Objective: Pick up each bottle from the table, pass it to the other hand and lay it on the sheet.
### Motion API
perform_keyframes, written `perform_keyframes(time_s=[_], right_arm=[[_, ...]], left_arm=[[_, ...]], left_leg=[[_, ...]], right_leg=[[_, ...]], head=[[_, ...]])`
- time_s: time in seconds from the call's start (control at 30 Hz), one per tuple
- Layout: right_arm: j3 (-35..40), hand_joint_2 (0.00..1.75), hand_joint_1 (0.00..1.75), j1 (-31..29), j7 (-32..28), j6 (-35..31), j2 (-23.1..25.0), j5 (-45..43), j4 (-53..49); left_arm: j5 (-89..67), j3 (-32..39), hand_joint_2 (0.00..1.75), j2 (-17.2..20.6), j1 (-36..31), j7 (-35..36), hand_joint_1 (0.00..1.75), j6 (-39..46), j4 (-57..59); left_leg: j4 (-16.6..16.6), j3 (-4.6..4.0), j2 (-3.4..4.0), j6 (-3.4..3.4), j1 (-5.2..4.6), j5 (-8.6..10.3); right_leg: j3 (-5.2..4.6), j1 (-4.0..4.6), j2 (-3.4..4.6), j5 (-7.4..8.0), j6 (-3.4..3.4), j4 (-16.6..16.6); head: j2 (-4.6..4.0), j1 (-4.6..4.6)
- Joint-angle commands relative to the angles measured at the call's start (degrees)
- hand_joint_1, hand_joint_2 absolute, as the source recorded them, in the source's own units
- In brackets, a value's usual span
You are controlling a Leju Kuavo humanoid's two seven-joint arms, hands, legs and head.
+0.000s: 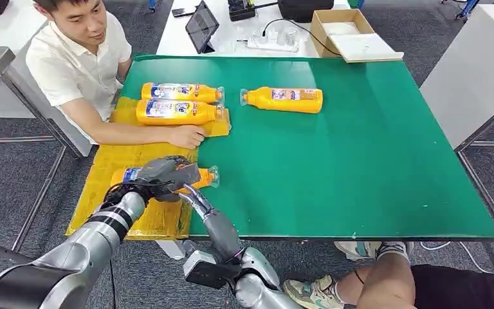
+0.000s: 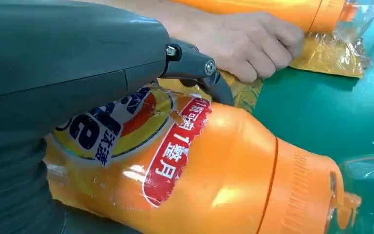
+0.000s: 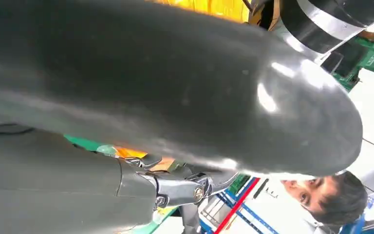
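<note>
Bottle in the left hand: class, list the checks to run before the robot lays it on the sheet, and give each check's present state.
1. Left hand grips the held bottle firmly: ok.
2. Held bottle lies wholly over the yellow sheet: not ok, its cap end overhangs the green mat.
3. Right hand is clear of the bottle: cannot tell.
4. Person's hand is away from the landing spot: ok.
5. Laid bottles leave room: ok.

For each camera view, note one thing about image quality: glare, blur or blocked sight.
Head view: even, sharp light on the green mat. Left wrist view: glare spots on the held bottle; the left hand looms large. Right wrist view: the right hand blocks most, blurred and glossy.
</note>
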Motion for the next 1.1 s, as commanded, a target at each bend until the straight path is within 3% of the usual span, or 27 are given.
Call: perform_keyframes(time_s=[0.03,0.2,0.23,0.3,0.33,0.37,0.4,0.57,0.93,1.1], right_arm=[[2.7,0.0,0.0,-1.3,-0.5,-0.3,-1.2,-1.3,1.6],[2.2,0.0,0.0,-3.0,-2.0,-1.6,-1.0,-2.6,5.7],[2.1,0.0,0.0,-3.3,-2.4,-2.0,-0.9,-2.8,6.7],[2.2,0.0,0.0,-3.5,-2.9,-2.4,-1.0,-3.0,7.4],[2.5,0.0,0.0,-3.7,-3.8,-2.4,-1.0,-3.1,7.9],[2.6,0.0,0.0,-3.6,-4.5,-2.7,-0.8,-3.3,8.4],[2.8,1.75,0.0,-3.6,-4.8,-2.9,-0.8,-3.4,8.7],[3.8,1.75,0.0,-3.4,-4.7,-3.7,-0.8,-3.9,8.9],[4.8,1.75,0.0,-2.2,-3.9,-6.0,-1.4,-2.8,7.9],[5.0,1.75,0.0,0.1,-3.6,-7.7,-3.6,-2.0,3.3]], left_arm=[[0.5,-0.3,1.75,1.1,0.4,-1.6,0.0,-4.3,5.2],[1.6,-2.5,1.75,2.1,0.3,-4.5,0.0,-8.2,5.8],[2.6,-2.1,0.0,2.0,0.5,-5.2,0.0,-8.0,5.6],[7.2,1.1,0.0,1.6,0.8,-8.8,0.0,-9.4,5.1],[20.2,11.7,1.75,0.4,1.4,-15.7,0.0,-15.9,4.2],[25.7,15.4,1.75,0.1,1.8,-17.1,0.0,-19.6,3.3],[28.9,17.2,1.75,-0.1,2.2,-17.1,0.0,-22.1,2.6],[42.5,16.6,1.75,-1.0,5.2,-15.5,0.0,-26.6,-2.7],[68.0,4.3,1.75,-2.7,11.8,-10.1,0.0,-17.3,-16.8],[71.0,-2.1,1.75,-2.3,20.5,-10.5,0.0,-14.3,-32.2]], left_leg=[[-0.1,0.29,0.26,-0.12,0.06,-0.09],[-0.1,0.23,0.16,-0.08,0.01,-0.03],[-0.1,0.3,0.21,-0.11,0.04,-0.05],[-0.1,0.31,0.18,-0.1,0.04,-0.03],[-0.1,0.27,0.11,-0.08,0.01,-0.02],[-0.1,0.33,0.13,-0.11,0.05,-0.01],[-0.1,0.34,0.11,-0.07,0.02,-0.02],[-0.1,0.33,0.13,-0.1,0.08,-0.06],[0.0,0.16,0.01,-0.12,0.09,-0.09],[0.0,0.09,0.0,-0.09,0.06,-0.1]], right_leg=[[0.23,0.07,0.16,-0.03,-0.14,-0.1],[0.18,0.02,0.13,-0.01,-0.09,-0.1],[0.24,0.06,0.17,0.0,-0.13,-0.1],[0.26,0.05,0.17,0.02,-0.14,-0.1],[0.24,0.02,0.14,0.02,-0.1,-0.1],[0.31,0.06,0.15,0.04,-0.14,-0.2],[0.32,0.03,0.16,0.03,-0.11,-0.1],[0.34,0.09,0.14,0.0,-0.15,-0.1],[0.17,0.11,-0.03,-0.09,-0.16,-0.1],[0.11,0.08,-0.02,-0.09,-0.12,-0.1]], head=[[0.0,0.0],[0.0,0.0],[0.0,-0.02],[0.0,-0.02],[0.0,-0.02],[0.0,-0.02],[0.0,0.0],[0.0,-0.02],[0.0,-0.02],[0.0,-0.02]])
